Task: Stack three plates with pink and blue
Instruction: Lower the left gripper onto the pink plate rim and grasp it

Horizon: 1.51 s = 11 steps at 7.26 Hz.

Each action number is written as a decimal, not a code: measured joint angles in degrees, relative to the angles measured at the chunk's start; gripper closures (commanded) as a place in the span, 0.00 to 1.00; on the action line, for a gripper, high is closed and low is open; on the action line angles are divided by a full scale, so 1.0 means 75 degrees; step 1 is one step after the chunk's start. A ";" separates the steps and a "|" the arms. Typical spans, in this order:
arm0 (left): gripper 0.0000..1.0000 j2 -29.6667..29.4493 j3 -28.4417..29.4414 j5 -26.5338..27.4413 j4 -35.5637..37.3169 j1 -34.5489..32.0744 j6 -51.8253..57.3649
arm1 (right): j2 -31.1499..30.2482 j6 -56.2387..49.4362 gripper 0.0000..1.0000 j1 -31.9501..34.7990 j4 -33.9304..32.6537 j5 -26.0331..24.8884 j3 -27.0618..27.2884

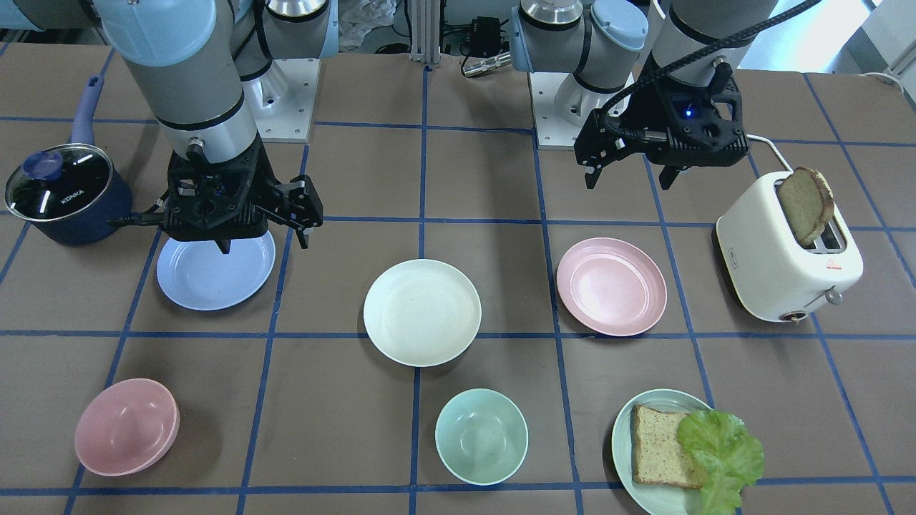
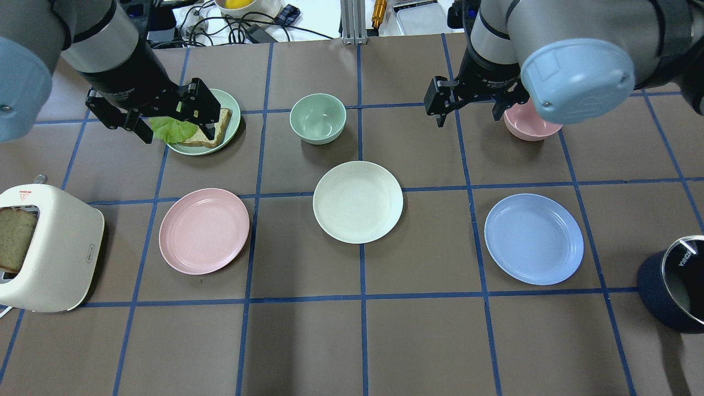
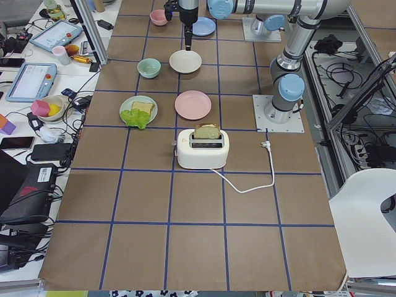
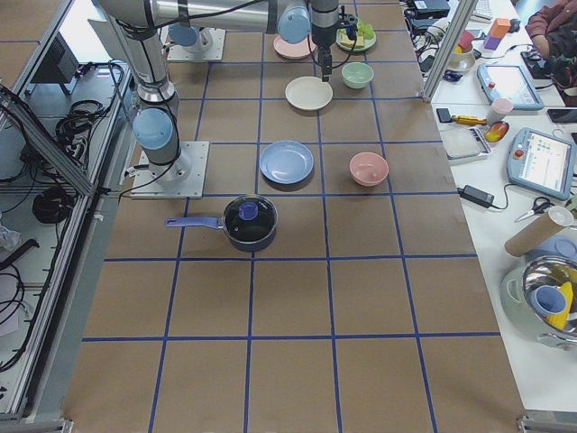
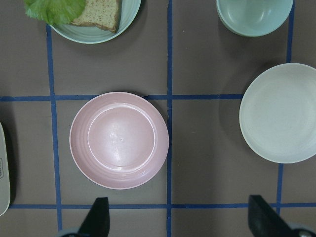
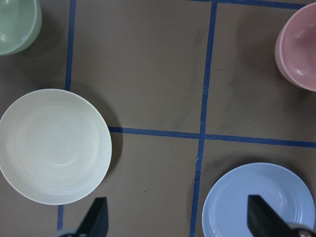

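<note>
- Nearest the robot, far left: white toaster (image 2: 55, 258) with a bread slice (image 2: 15, 239) upright in its slot. Far right: dark blue pot (image 2: 657, 291) under a glass lid, cut off by the overhead view's edge.
- Next row out, on the brown table (image 2: 418, 341) taped into blue squares: all three plates lying flat, unstacked, well apart from one another. From the robot's left to its right: pale pink plate (image 2: 204, 231), cream-white plate (image 2: 358, 202), light blue plate (image 2: 533, 238).
- Up above the table, left gripper (image 1: 630, 180): fingers spread wide, nothing between them, touching no plate. From its wrist camera: pale pink plate straight below, cream-white plate off to one side.
- Also raised, right gripper (image 2: 468, 110): fingers wide apart, gripping nothing. From its wrist camera: cream-white plate to one side, light blue plate partly in view by the other finger.
- Farthest row: pale green plate (image 2: 236, 116) with bread (image 2: 215, 132) and lettuce (image 2: 170, 129) beyond the pink one; mint bowl (image 2: 318, 118) beyond the cream one; pink bowl (image 2: 531, 126) beyond the blue one, partly hidden by the right arm.
</note>
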 measured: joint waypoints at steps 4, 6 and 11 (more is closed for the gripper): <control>0.00 0.0004 -0.0020 0.0003 -0.0029 -0.0006 0.0021 | -0.0045 0.0037 0.00 0.0000 -0.0015 0.0016 -0.0055; 0.00 -0.0022 -0.0047 0.0005 -0.0044 0.0047 0.0022 | -0.0102 0.0073 0.00 -0.0026 -0.0012 -0.0006 -0.0096; 0.00 -0.0583 -0.2321 -0.0044 0.1882 0.0136 -0.0031 | -0.0509 0.0035 0.00 -0.0088 0.0294 -0.0147 -0.0030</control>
